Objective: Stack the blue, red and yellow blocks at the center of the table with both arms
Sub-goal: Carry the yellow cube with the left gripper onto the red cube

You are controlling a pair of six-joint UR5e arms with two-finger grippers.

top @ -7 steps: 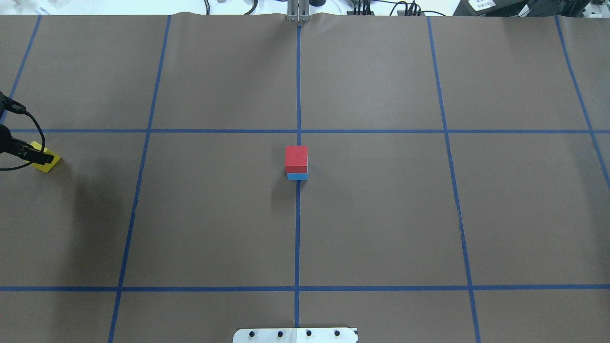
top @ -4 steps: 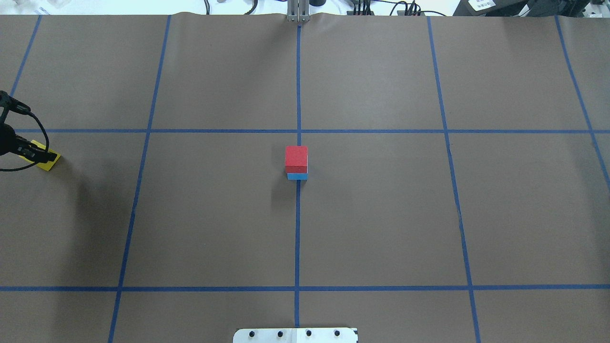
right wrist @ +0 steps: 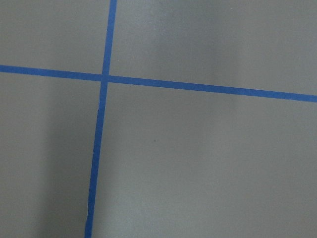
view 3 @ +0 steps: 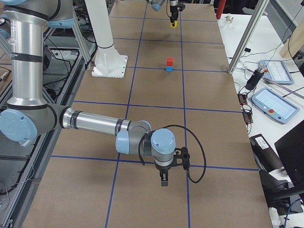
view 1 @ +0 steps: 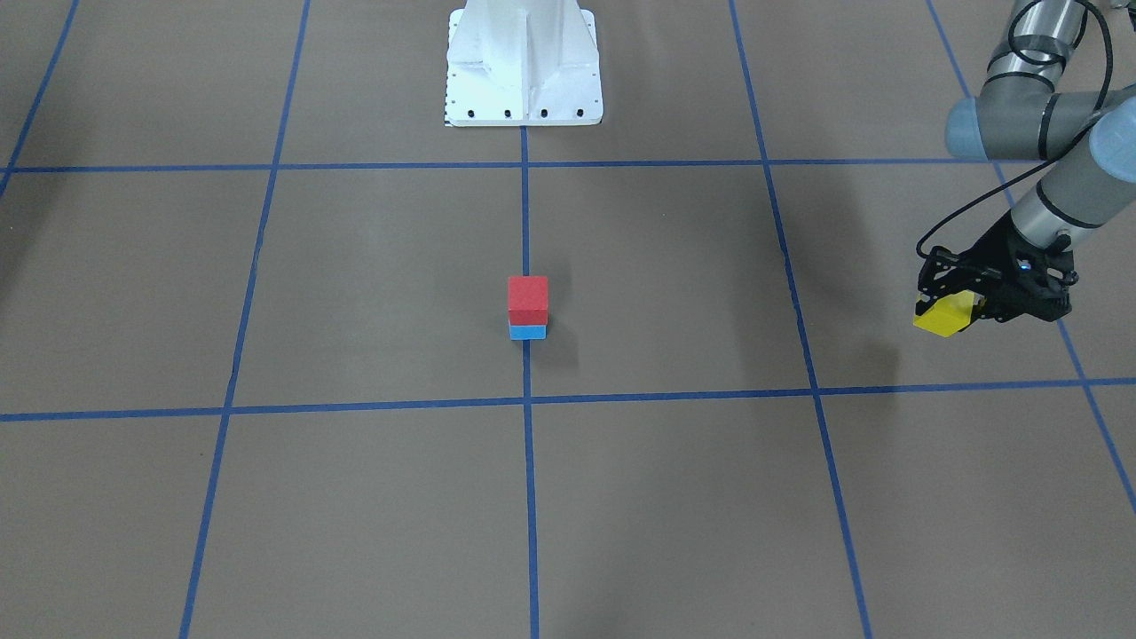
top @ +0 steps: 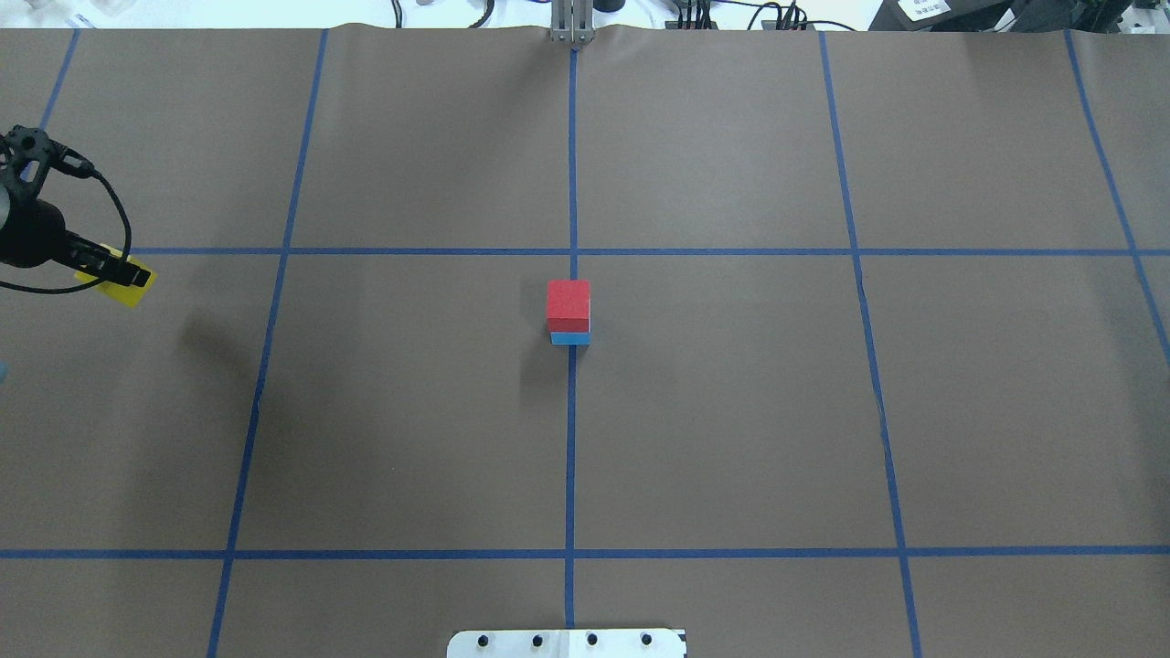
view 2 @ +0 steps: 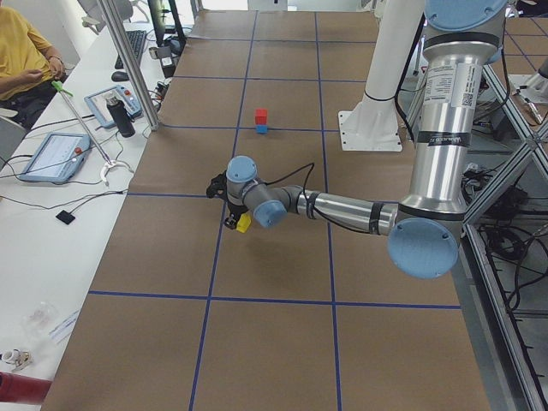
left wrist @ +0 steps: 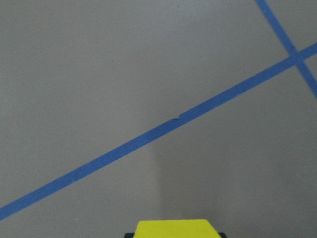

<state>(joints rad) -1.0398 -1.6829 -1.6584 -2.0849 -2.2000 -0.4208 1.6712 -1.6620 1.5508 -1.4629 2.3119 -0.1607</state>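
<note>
my left pincer [view 1: 957, 306] clamped on small yellow cube block [view 1: 941, 318]; block held clear of brown paper-covered worktop [view 1: 355, 266], near its left end. my right pincer [view 3: 164, 179] low over worktop at opposite end; open or closed, cannot tell. red cube block [view 1: 527, 297] sits atop blue block [view 1: 527, 331] at worktop centre, on blue tape line [view 1: 525, 222], well apart from both pincers.

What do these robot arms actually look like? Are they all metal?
The left arm and right arm are silver tubes joined by rounded pale-blue caps. The left gripper and right gripper are black, each with a looping black cable.
</note>
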